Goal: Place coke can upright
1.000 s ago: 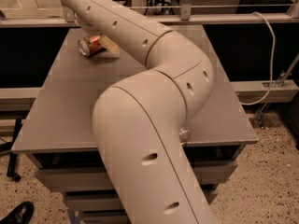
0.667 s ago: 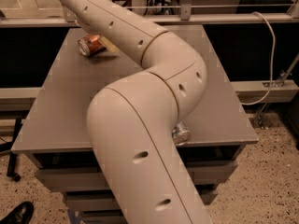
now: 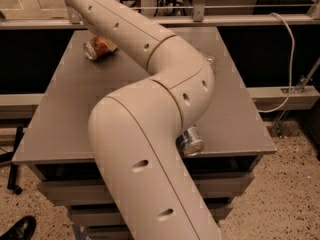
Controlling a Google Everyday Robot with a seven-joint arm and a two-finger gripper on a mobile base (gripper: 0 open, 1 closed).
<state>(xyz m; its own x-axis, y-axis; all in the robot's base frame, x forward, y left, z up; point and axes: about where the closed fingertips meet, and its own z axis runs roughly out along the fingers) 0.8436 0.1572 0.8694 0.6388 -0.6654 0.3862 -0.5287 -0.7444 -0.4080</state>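
The coke can is a red can lying on its side at the table's far left, its silver end facing left. My cream arm rises from the bottom of the view, bends over the table's middle and reaches back past the can, just to its right. It leaves the view at the top left. The gripper is mostly hidden behind the arm at the coke can, closing around the can but not yet holding it.
The grey table fills the middle of the view. A silver-and-blue can lies on its side near the front edge, partly behind my arm. A clear plastic object peeks out at the arm's right. A yellowish item touches the coke can.
The arm's lower segment has swung a little to the left, uncovering more of the silver-and-blue can at the front edge. The coke can has not moved.
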